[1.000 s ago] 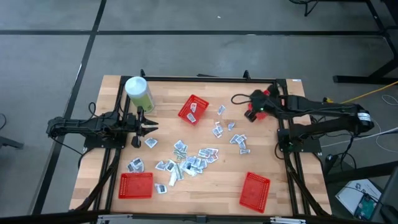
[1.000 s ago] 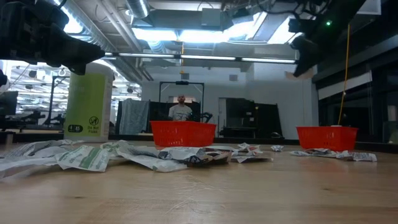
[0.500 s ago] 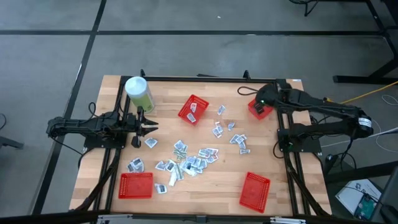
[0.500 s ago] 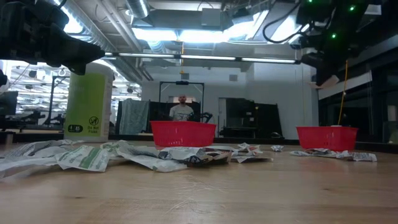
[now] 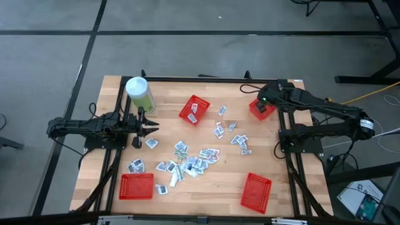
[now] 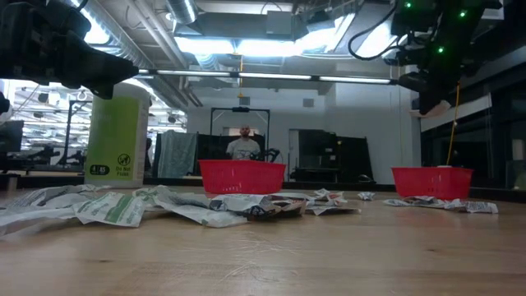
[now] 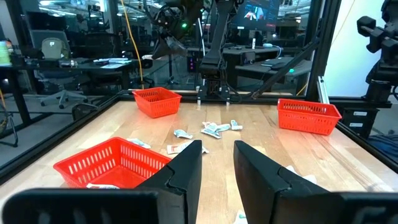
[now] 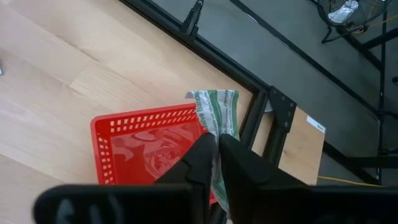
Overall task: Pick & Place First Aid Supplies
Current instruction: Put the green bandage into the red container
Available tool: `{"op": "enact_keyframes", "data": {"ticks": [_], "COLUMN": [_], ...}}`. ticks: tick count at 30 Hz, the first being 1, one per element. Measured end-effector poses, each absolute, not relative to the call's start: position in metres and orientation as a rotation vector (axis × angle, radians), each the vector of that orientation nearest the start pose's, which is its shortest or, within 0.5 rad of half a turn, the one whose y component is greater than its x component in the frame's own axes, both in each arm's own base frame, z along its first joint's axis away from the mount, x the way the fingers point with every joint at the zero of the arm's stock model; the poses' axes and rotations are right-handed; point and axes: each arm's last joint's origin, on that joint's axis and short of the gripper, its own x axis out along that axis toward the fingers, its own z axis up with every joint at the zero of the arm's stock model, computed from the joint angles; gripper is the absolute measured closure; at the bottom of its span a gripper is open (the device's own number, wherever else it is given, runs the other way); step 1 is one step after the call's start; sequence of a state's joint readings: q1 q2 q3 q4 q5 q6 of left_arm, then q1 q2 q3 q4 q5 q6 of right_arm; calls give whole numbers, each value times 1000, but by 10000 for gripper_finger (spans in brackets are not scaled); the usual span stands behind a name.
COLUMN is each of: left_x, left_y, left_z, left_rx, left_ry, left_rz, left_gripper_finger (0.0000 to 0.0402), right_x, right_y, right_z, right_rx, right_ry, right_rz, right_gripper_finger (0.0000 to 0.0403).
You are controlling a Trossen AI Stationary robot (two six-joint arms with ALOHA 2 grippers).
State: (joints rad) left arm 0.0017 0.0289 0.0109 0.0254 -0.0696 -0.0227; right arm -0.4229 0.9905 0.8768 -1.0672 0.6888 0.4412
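The first aid supplies (image 5: 194, 156) lie scattered as small white-grey packets on the middle of the wooden table. One green-and-white packet (image 8: 217, 112) is in my right gripper (image 8: 216, 138), which is shut on it above the far right red basket (image 8: 149, 155), near that basket's far corner. In the low view this gripper (image 6: 427, 99) hangs high above the basket (image 6: 433, 182). My left gripper (image 5: 153, 128) waits open at the table's left side, level, with nothing between its fingers (image 7: 186, 168). My right gripper pinches one end of the packet (image 8: 214, 127) between its two fingers. The fingers slant downward from above. The rest of the packet sticks out past the fingertips, lifted clear above the basket's edge.
Three more red baskets stand at the far middle (image 5: 194, 109), near left (image 5: 136, 185) and near right (image 5: 256, 189). A tall pale-green canister (image 5: 139, 94) stands at the far left, close to my left arm. The black table frame (image 8: 261, 118) runs just beyond the far right basket.
My right gripper has swung with the packet toward the table's right edge, from beside the far right basket to over it, and has tipped farther downward. The packet stays lifted clear.
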Motion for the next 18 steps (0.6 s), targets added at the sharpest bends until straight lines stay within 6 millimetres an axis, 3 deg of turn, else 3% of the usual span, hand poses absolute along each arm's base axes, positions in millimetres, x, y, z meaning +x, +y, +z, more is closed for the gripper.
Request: {"op": "enact_keyframes", "data": {"ticks": [10, 18], "left_x": [99, 99], "left_y": [2, 2], "left_z": [167, 167], "left_rx": [-23, -23], "left_ry": [-8, -8], "left_rz": [71, 71], "left_gripper_finger": [313, 313], "right_x": [138, 139], "right_y": [-82, -81], "right_z": [273, 272], "right_rx": [180, 234], "right_ry": [987, 999], "right_rz": [-1217, -1153], "right_gripper_finger": [293, 283]}}
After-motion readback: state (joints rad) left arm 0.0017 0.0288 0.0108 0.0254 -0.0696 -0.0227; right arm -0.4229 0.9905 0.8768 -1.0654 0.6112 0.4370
